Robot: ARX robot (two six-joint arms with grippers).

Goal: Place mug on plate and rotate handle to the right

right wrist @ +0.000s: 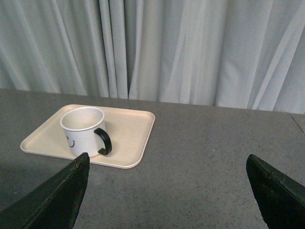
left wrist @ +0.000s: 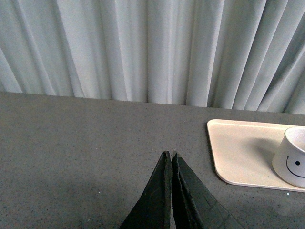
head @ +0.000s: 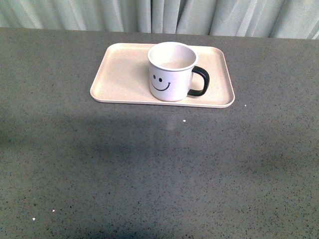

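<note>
Front view: a grey speckled tabletop (head: 159, 169) runs back to a pale pleated curtain (head: 159, 15). A flat, pale pink-beige plate (head: 119, 74) with rounded corners lies on the tabletop, long side facing the viewer. A white mug (head: 169, 74) stands upright on the plate, a little right of its middle and close to its near rim. A black smiley face (head: 160, 82) on the mug looks toward the viewer. The mug's black loop handle (head: 200, 82) points to the right. Neither arm shows here.

Left wrist view: the left gripper (left wrist: 170, 156) hangs low over bare tabletop, its two dark fingers pressed together with only a hairline between them and nothing held. The plate (left wrist: 238, 148) lies well off to one side of it, with part of the mug (left wrist: 293, 162) showing at the picture's edge.

Right wrist view: the right gripper (right wrist: 167, 157) is spread wide, its two dark fingers (right wrist: 71, 186) far apart at opposite sides of the picture, holding nothing. Beyond them the mug (right wrist: 83, 129) stands on the plate (right wrist: 128, 129), well apart from the gripper, with its handle (right wrist: 105, 141) turned toward the camera side.
</note>
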